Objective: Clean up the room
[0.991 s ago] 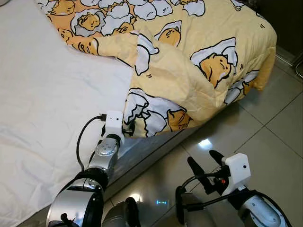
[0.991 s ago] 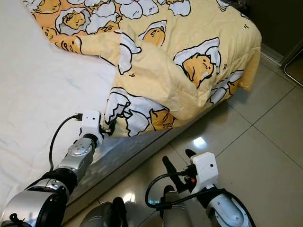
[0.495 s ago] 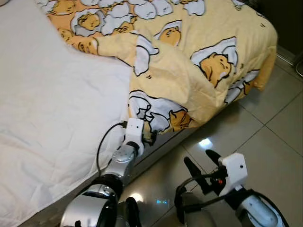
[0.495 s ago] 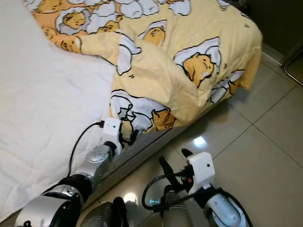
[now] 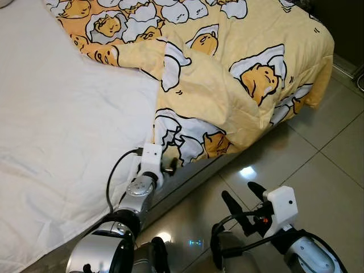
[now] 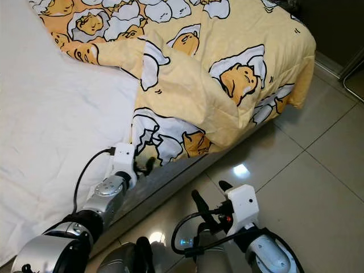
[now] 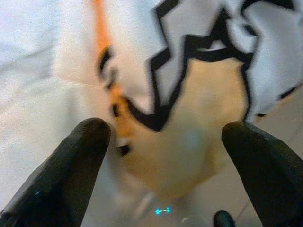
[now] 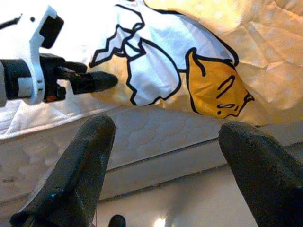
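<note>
A yellow quilted blanket printed with white-and-orange cartoon eggs (image 5: 227, 79) covers the upper right of the frame, its folded corner hanging over the edge of the bed's white sheet (image 5: 62, 148). The left gripper (image 5: 168, 164) sits at centre frame right at that hanging corner, fingers spread wide with the cloth between them. The right gripper (image 5: 243, 203) hovers open at lower right above the glossy beige tiled floor (image 5: 330, 153)

Quilt (image 5: 227, 85): yellow, white-and-orange cartoon print, black outlines. Sheet (image 5: 62, 131): white. Floor (image 5: 324, 153): beige tile.
</note>
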`<state>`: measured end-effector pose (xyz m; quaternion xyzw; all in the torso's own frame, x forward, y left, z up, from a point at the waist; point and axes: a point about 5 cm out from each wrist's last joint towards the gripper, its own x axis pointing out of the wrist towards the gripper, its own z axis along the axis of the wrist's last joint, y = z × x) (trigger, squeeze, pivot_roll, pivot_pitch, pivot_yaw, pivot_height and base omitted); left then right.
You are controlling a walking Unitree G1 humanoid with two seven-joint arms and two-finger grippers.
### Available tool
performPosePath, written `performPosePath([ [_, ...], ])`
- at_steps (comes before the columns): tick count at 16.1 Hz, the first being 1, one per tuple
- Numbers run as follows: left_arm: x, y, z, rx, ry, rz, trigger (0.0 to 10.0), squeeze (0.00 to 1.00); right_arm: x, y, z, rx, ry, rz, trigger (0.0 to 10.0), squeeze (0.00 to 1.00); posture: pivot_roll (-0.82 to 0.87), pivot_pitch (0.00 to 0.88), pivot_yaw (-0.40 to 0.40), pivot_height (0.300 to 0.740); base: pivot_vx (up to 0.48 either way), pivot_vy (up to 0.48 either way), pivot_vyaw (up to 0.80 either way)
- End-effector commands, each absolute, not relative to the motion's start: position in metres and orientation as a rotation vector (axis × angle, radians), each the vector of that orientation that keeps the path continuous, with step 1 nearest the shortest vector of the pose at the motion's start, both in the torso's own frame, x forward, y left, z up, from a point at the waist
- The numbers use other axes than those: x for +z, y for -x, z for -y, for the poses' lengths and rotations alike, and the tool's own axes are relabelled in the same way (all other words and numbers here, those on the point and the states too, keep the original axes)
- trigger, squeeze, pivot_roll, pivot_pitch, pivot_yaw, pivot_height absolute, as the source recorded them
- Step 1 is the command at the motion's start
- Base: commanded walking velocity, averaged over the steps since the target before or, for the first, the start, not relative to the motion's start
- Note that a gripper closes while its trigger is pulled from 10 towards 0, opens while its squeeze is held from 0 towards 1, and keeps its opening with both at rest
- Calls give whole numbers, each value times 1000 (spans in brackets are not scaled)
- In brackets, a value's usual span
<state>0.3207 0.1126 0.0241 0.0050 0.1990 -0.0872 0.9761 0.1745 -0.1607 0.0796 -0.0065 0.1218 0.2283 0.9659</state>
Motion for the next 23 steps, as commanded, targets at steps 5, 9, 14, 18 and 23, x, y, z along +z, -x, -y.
performPosePath([
  [5,13,-313,-112,-156,-34,-471,0,0,81,-170,159,471,16,-249,10000,0,-343,273,98,740,0,0,0],
  [9,9,-310,-102,-140,-19,-494,0,0,83,-166,162,467,23,-256,10000,0,-369,278,89,740,0,0,0],
  [14,9,-310,-101,-76,140,-508,0,0,83,-166,164,463,29,-261,10000,0,-374,271,87,740,0,0,0],
  [18,12,-313,-107,-49,298,-494,0,0,82,-170,162,468,29,-257,10000,0,-365,254,87,740,0,0,0],
  [23,2,-304,-106,-77,308,-546,0,0,83,-172,162,476,28,-255,10000,0,-360,258,86,740,0,0,0],
])
